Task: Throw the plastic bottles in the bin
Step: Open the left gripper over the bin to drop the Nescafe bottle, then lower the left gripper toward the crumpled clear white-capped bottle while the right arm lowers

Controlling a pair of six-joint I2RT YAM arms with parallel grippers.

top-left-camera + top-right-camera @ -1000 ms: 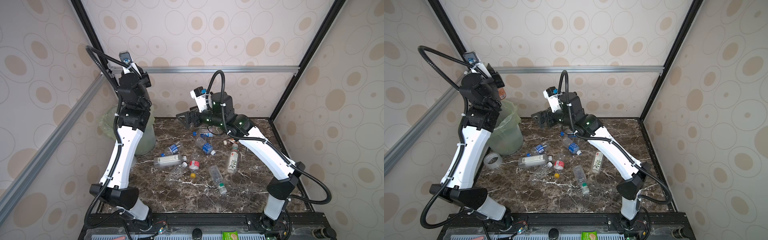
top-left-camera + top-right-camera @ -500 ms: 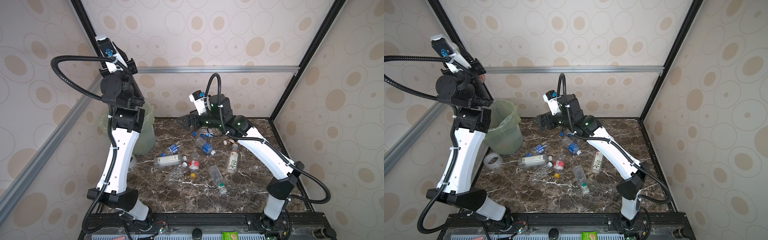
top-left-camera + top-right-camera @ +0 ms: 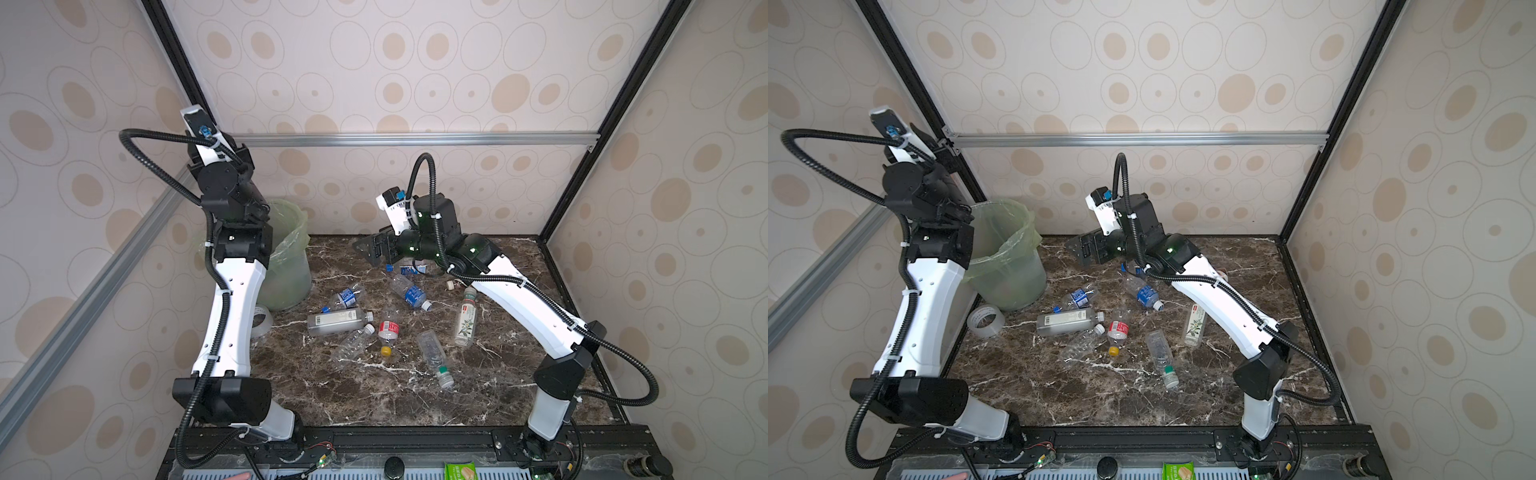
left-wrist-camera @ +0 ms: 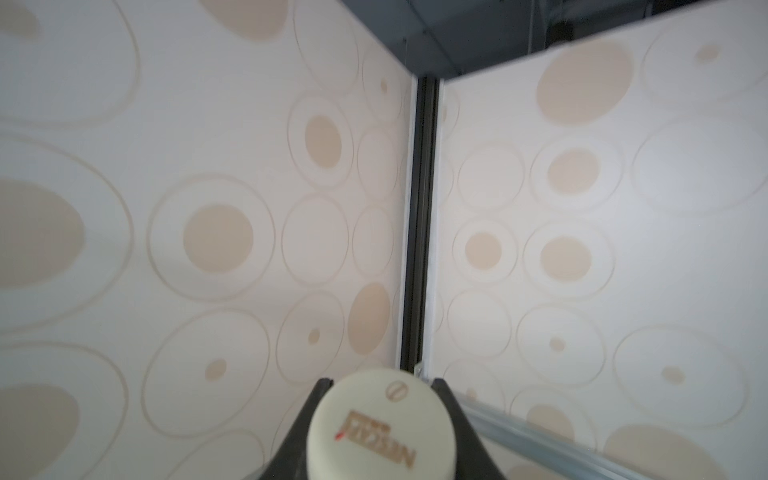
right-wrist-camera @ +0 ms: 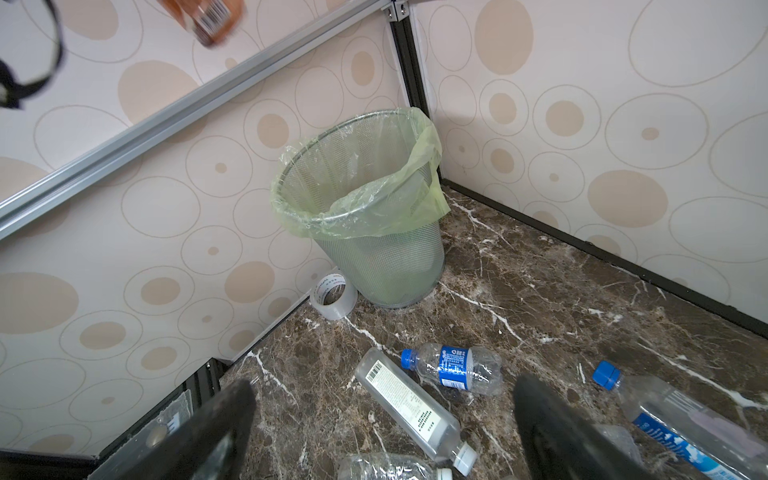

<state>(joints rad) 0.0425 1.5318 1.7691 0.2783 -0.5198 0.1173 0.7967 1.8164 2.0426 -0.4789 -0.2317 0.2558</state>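
Observation:
Between the fingers of my left gripper point(image 4: 381, 380) sits the cream cap of a plastic bottle point(image 4: 380, 428), both fingers against its sides. That gripper point(image 3: 951, 174) is raised near the back-left corner, beside and above the bin point(image 3: 1005, 253), and points upward. The held bottle's brown body point(image 5: 208, 16) shows high up in the right wrist view. The green-lined bin point(image 5: 374, 249) stands on the table in that corner point(image 3: 291, 249). Several plastic bottles lie mid-table, among them a blue-labelled one point(image 3: 347, 297) and a flat grey one point(image 3: 338, 322). My right gripper point(image 3: 374, 249) hangs open above the table point(image 5: 380, 399).
A clear tape roll point(image 3: 986, 320) leans by the bin's foot at the left wall point(image 5: 332, 295). Patterned walls and black frame posts close in the marble table point(image 3: 374, 395) on three sides. More bottles lie under the right arm point(image 3: 411, 293).
My left arm has swung toward the back-left corner with the bottle, and its wrist now tilts upward over the bin's side. The right gripper has dropped slightly and stays open.

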